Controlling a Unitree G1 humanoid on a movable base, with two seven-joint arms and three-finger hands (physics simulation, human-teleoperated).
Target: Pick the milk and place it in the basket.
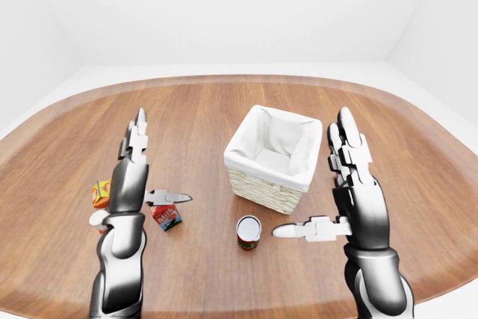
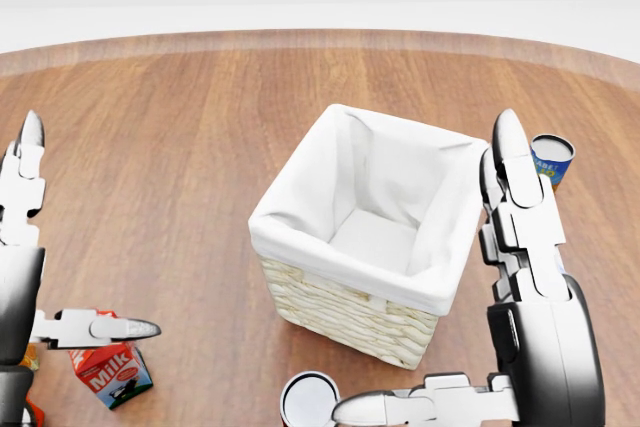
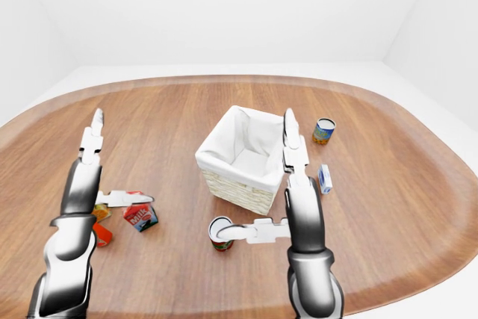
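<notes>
The milk, a small red and white carton labelled "Milk", lies on the wooden table at the lower left of the head view; it also shows in the left-eye view. The basket, wicker with a white cloth liner, stands at the centre and looks empty. My left hand is open, with its fingers pointing up and its thumb reaching right just above the milk. My right hand is open beside the basket's right side, its thumb pointing left below the basket. Neither hand holds anything.
A red can with an open top stands below the basket, near my right thumb. An orange box sits left of the milk. A blue can and a small blue-white box lie right of the basket. The rectangular table's back edge runs straight.
</notes>
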